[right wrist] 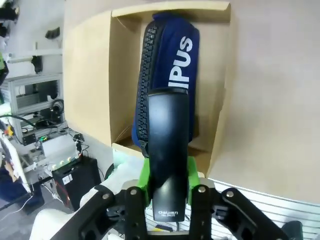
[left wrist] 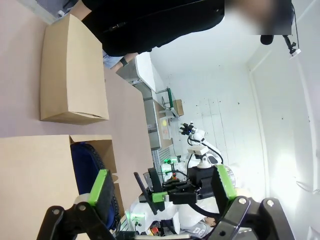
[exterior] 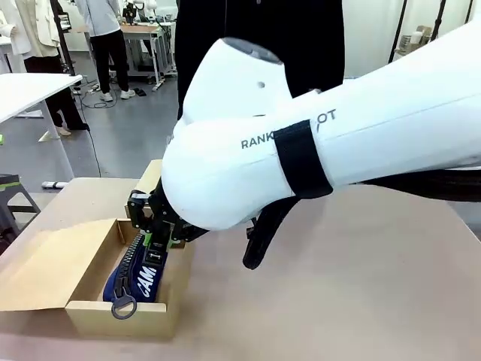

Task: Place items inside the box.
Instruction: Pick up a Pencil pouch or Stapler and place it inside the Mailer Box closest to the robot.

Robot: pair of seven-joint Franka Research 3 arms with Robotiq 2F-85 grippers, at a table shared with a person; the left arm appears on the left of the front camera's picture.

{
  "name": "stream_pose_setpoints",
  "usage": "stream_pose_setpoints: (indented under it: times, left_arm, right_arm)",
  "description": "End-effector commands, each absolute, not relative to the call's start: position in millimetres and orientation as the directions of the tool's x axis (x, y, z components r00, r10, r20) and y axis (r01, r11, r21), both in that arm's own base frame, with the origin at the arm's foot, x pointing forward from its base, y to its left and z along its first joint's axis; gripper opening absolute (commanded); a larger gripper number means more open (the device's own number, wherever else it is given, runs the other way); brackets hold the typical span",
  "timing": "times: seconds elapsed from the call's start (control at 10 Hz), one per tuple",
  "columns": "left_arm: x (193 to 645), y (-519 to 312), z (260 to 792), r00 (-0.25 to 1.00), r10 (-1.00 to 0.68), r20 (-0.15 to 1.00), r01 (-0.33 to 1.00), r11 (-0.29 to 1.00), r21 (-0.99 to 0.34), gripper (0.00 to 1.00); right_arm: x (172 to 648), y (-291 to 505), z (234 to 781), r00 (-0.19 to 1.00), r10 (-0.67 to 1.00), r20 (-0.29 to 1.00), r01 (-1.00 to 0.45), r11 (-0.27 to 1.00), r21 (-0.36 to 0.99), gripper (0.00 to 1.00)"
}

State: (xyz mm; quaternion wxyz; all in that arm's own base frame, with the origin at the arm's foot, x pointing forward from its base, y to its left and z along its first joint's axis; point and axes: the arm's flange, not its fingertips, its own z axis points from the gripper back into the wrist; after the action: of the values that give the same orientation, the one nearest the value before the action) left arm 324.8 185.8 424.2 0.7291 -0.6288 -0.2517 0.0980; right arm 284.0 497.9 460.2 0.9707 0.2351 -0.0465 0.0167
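In the right wrist view, the right end effector point(right wrist: 168, 175) is clamped on a black stapler point(right wrist: 167, 140), with a green pad pressed to each side of it. The stapler's near end carries small print too fine to read. It points lengthwise into the open box point(right wrist: 125, 75) just beyond. There it covers part of a navy pouch point(right wrist: 175, 55), so only the white letters "IPUS" and the black zip show. Whether the stapler touches the pouch cannot be told.

In the left wrist view, the left end effector point(left wrist: 161, 175) is spread wide with nothing between its green pads. Past its left finger a slice of the pouch point(left wrist: 82, 160) sits in the box point(left wrist: 100, 145), mostly hidden by the open lid point(left wrist: 35, 175). Farther off is a second box point(left wrist: 72, 75), closed, with a person point(left wrist: 150, 20) in dark clothes beyond it, cut off by the frame.

From the front, the box point(exterior: 113, 320) sits at the near left of the worktop point(exterior: 338, 286), its lid point(exterior: 45, 267) folded out to the left. The pouch point(exterior: 139, 278) lies along the box, zip ring toward the camera. The right end effector point(exterior: 154, 233) is low over the box's far end, and the stapler in its grip is hard to make out there. The white right arm point(exterior: 338, 150) blocks much of the scene. Behind it, only a corner of the second box point(exterior: 150, 177) and the torso of the person point(exterior: 255, 22) can be seen.
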Motion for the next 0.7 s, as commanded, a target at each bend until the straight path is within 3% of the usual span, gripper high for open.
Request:
stream_pose_setpoints:
  times: [0.0, 0.4, 0.6]
  left_arm:
    - [323.4, 185.8, 424.3, 0.851, 0.454, 0.265, 0.199, 0.188, -0.962, 1.0]
    - [323.4, 185.8, 424.3, 0.851, 0.454, 0.265, 0.199, 0.188, -0.962, 1.0]
    - [323.4, 185.8, 424.3, 0.851, 0.454, 0.265, 0.199, 0.188, -0.962, 1.0]
  right_arm:
    - [275.2, 490.9, 485.7, 0.993, -0.011, 0.115, -0.048, 0.866, 0.498, 0.32]
    - [293.4, 542.4, 426.9, 0.988, -0.068, 0.141, 0.01, 0.926, 0.376, 0.32]
    - [299.4, 555.3, 412.3, 0.991, -0.043, 0.124, -0.008, 0.922, 0.387, 0.32]
